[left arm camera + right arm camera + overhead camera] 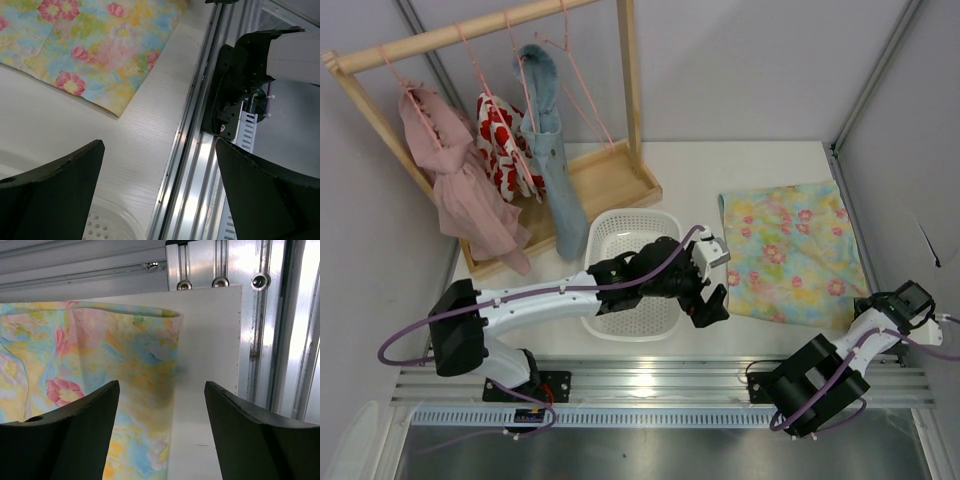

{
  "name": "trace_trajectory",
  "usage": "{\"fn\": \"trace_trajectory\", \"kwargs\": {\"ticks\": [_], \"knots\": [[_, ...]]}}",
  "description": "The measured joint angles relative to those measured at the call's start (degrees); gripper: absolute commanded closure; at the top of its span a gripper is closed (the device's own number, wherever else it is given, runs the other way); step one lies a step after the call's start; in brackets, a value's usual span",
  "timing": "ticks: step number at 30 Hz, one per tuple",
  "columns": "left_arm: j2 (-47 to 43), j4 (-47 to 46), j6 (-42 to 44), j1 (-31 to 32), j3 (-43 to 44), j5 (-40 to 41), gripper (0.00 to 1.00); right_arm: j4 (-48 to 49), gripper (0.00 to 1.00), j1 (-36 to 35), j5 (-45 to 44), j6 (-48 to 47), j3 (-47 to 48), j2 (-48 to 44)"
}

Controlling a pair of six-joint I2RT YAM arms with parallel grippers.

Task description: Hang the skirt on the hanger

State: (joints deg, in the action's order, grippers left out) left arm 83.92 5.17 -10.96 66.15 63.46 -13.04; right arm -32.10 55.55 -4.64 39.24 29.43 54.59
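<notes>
The skirt (790, 255), pale yellow and turquoise with pink flowers, lies flat on the right side of the table. It also shows in the left wrist view (90, 45) and the right wrist view (100, 355). An empty pink wire hanger (578, 85) hangs at the right end of the wooden rack, far from both grippers. My left gripper (717, 282) is open and empty between the basket and the skirt's left edge; in its wrist view (160, 165) bare table lies between the fingers. My right gripper (918, 298) is open and empty at the skirt's near right corner, with the skirt's edge between its fingers (162, 410).
A white perforated basket (620, 240) stands mid-table under the left arm, its rim in the left wrist view (107, 225). The wooden rack (450, 35) at the back left holds pink, red-and-white and denim garments. A metal rail (640, 385) runs along the near edge.
</notes>
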Motion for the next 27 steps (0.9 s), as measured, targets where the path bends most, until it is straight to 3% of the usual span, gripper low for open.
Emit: {"fn": "trace_trajectory", "kwargs": {"ticks": [5,15,27], "knots": [[1.2,0.02,1.05,0.0,0.0,1.44,0.01,2.54,0.31,0.74,0.61,-1.01,-2.93,0.0],[4.15,-0.15,2.6,0.15,0.0,2.08,0.01,6.34,0.57,1.84,1.16,-2.29,-4.35,1.92],[12.24,-3.87,12.76,7.21,-1.16,9.55,0.18,10.78,0.88,3.23,3.19,-4.5,-6.08,4.22]]}}
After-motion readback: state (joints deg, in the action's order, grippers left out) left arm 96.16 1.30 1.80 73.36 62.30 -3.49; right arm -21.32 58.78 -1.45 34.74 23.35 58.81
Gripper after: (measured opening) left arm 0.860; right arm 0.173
